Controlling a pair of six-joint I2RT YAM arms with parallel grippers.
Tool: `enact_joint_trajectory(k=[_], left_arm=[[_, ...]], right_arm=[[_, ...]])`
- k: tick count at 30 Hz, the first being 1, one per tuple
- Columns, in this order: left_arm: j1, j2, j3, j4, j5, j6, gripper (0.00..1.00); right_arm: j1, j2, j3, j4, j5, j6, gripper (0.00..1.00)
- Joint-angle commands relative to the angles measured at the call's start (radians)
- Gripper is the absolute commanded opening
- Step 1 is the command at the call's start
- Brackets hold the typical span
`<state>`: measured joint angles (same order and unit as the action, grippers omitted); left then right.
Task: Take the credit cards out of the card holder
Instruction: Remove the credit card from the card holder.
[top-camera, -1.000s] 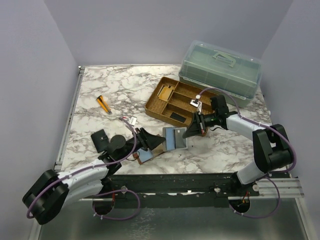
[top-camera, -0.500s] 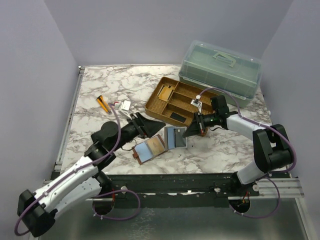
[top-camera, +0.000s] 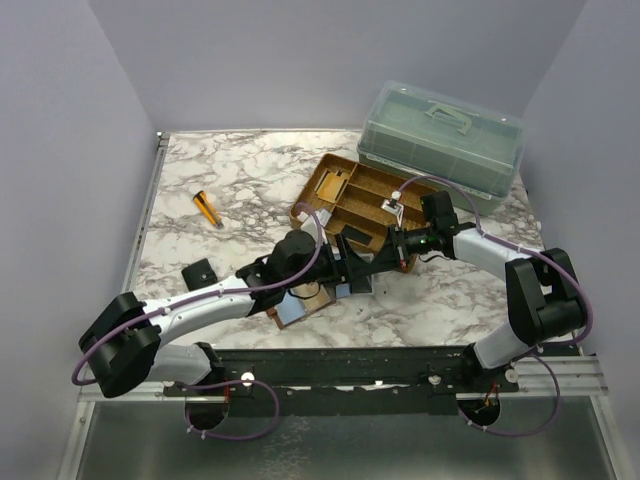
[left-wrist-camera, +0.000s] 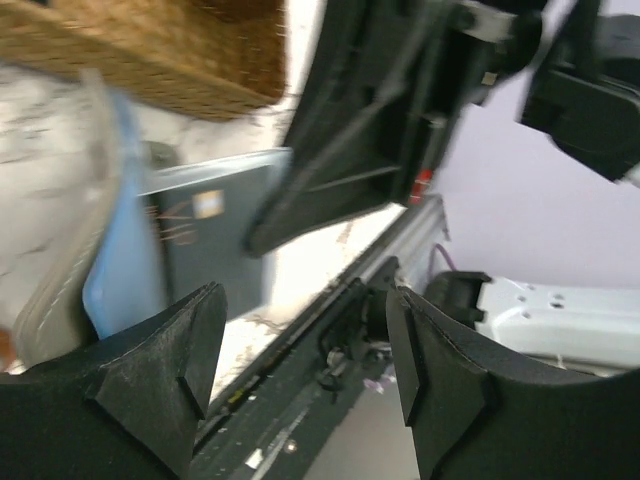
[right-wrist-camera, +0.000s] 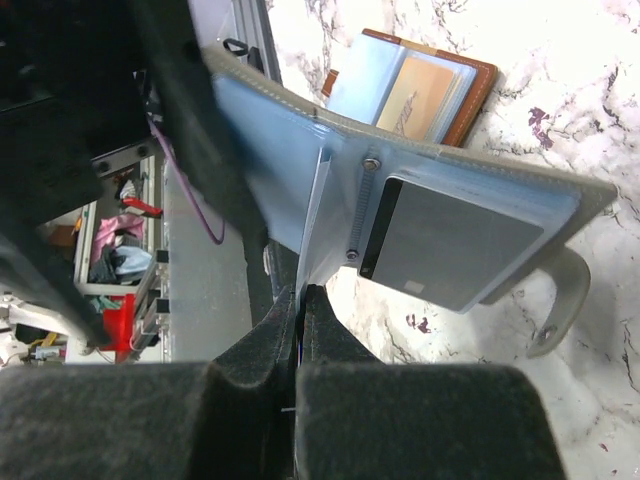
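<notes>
Two end effectors meet over the front middle of the marble counter (top-camera: 250, 170). The right end effector (right-wrist-camera: 300, 296) has its fingers pressed together on a clear sleeve of the blue-grey card holder, holding it off the counter. One dark card (right-wrist-camera: 455, 245) sits in its pocket. The left end effector (left-wrist-camera: 305, 300) is spread wide and holds nothing, with the card holder just ahead between its fingers. A wallet, reddish-brown leather, lies open on the counter near the front edge, beside the card holder, with its blue and tan-orange panels facing up. From above it is partly under the left arm. A wooden organiser tray (top-camera: 350, 195) and a clear lidded box (top-camera: 440, 135) stand behind.
</notes>
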<state>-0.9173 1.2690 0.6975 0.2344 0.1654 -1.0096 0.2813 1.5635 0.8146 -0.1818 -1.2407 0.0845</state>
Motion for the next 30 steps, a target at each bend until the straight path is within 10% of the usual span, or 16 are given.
enact_joint_trajectory(k=[1,21,30], left_arm=[[0.023,-0.029,-0.074,-0.053,-0.154,0.015,0.70],[0.122,0.014,-0.269,0.474,0.177,0.026,0.64],[0.196,-0.044,-0.330,0.442,0.141,-0.043,0.59]], right_arm=[[-0.004,-0.014,0.005,-0.015,-0.021,-0.019,0.00],[-0.004,-0.014,-0.010,0.034,-0.157,0.011,0.00],[-0.004,-0.016,-0.003,0.007,-0.073,-0.013,0.00]])
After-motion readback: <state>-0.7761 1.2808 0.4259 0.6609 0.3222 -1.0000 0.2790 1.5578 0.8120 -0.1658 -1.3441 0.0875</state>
